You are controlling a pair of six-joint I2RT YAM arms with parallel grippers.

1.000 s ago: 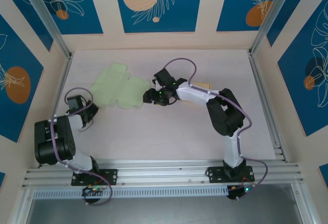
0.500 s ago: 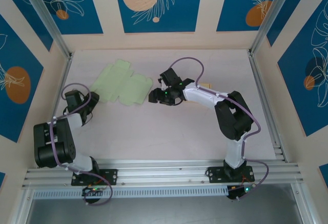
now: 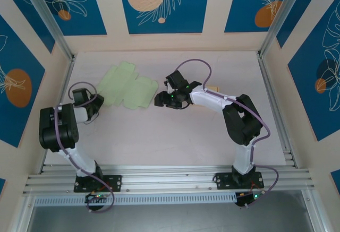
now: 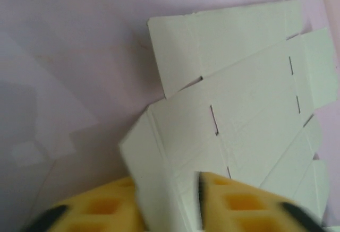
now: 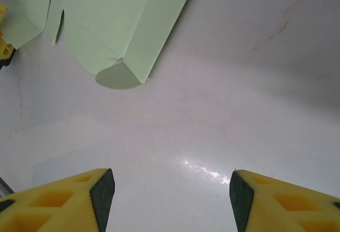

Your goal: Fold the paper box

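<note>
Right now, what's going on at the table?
The left gripper is closing on a flap at the near-left edge of the box, which lies flat and unfolded on the table. The right gripper hangs open just off the box's right edge, touching nothing. No fold is made yet.

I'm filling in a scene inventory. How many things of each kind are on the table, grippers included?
Green paper box, lying flat: 1
Grippers: 2, the left gripper and the right gripper
Tan piece, partly hidden behind the right arm: 1
Total: 4
</note>
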